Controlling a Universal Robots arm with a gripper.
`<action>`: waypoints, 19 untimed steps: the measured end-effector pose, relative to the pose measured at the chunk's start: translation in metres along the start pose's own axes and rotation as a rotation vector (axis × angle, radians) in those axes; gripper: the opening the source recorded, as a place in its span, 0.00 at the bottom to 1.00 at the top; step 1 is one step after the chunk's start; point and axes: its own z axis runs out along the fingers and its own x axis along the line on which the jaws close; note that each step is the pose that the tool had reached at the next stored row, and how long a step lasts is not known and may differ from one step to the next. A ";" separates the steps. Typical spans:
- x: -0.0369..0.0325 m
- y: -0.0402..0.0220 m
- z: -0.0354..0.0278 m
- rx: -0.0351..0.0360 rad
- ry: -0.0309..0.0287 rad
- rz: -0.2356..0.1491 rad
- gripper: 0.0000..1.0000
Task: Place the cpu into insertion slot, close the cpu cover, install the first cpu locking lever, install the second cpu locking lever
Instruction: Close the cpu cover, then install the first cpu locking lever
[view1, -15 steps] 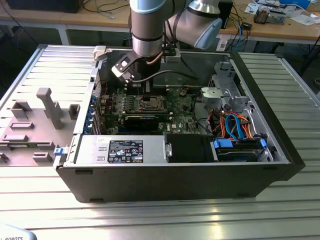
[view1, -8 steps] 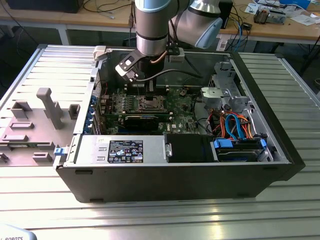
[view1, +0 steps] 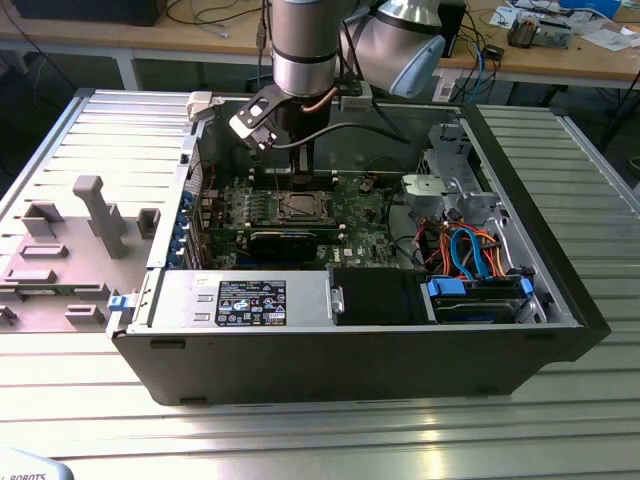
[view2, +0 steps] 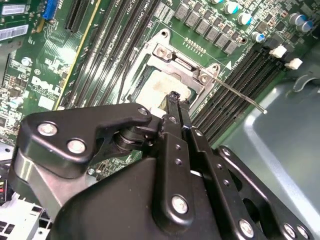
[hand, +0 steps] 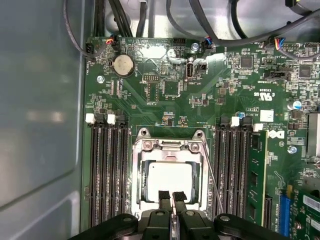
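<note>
Silver-grey cpu (hand: 170, 181) lies in the insertion slot (hand: 144, 182), cpu cover (hand: 135, 170) apparently down; your claw (hand: 171, 196), nearly shut, hovers at the cover's edge: lever stage, likely, calling for a precise push on the free locking lever (view2: 240, 95).

A: What am I seeing around the work area?

B: I've got an open computer case (view1: 350, 365) on the ribbed metal desk (view1: 300, 440), with grey fixture blocks (view1: 95, 215) beside it on the exterior view's left.

A: And inside?

B: A green motherboard (hand: 165, 100), two banks of long black memory slots (hand: 107, 175), and a coin battery (hand: 123, 64) near one board edge. There's a labelled power supply (view1: 240, 300), and blue and orange cables (view1: 470, 250) toward the exterior view's right.
</note>
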 end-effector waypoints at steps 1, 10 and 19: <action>0.0000 0.0000 -0.0012 0.0000 0.0000 0.000 0.16; 0.0000 0.0000 -0.0015 0.0001 0.0000 0.000 0.16; 0.0000 0.0000 -0.0015 0.0010 -0.0044 -0.040 0.16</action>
